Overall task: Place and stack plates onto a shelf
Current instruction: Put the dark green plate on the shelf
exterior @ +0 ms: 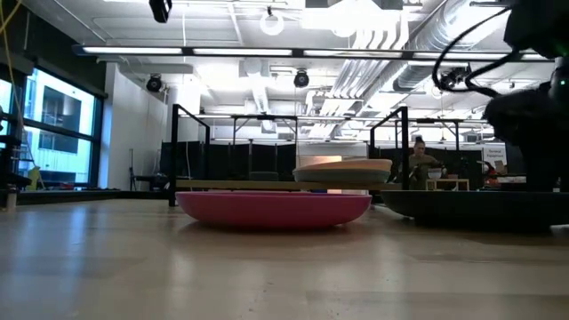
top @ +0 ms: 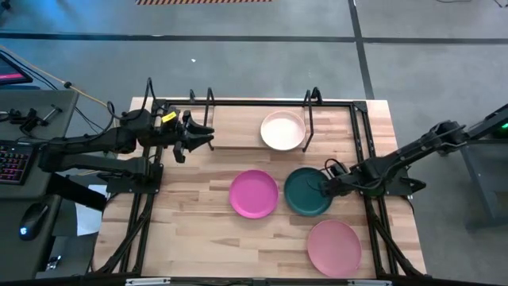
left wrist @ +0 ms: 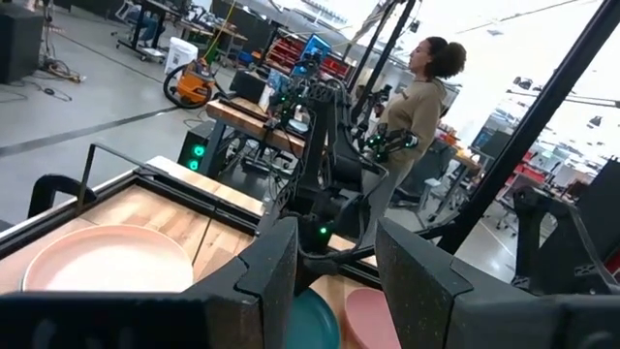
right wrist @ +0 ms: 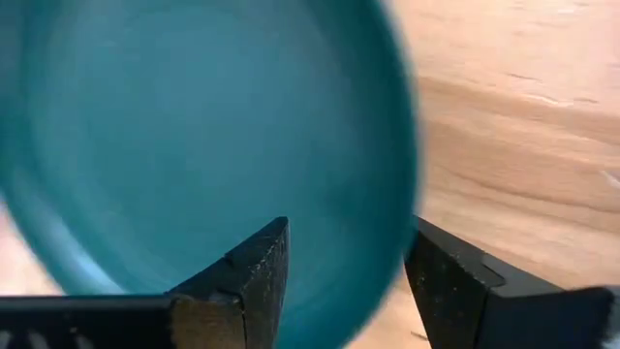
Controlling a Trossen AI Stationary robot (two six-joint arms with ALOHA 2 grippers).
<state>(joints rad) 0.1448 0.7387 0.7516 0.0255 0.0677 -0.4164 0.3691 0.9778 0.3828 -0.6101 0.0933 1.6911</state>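
Observation:
The shelf (top: 238, 127) runs along the table's far side, and the cream plate (top: 283, 130) lies flat on its right part. On the tabletop lie the magenta plate (top: 254, 193), the dark green plate (top: 305, 192) to its right, and the light pink plate (top: 334, 247) near the front edge. A pale teal plate shows under the cream plate. My right gripper (top: 329, 187) is open at the dark green plate's right rim (right wrist: 402, 194), one finger (right wrist: 247, 281) over the plate's inside and one (right wrist: 465, 286) outside it. My left gripper (top: 198, 139) is open and holds nothing above the shelf's left part.
Black rod uprights (top: 311, 119) stand beside the cream plate, and a black frame (top: 367, 151) runs around the table. The shelf's left and middle parts are bare wood. A desk with a keyboard (top: 12, 163) stands left of the table. A person (left wrist: 417, 97) is in the room beyond.

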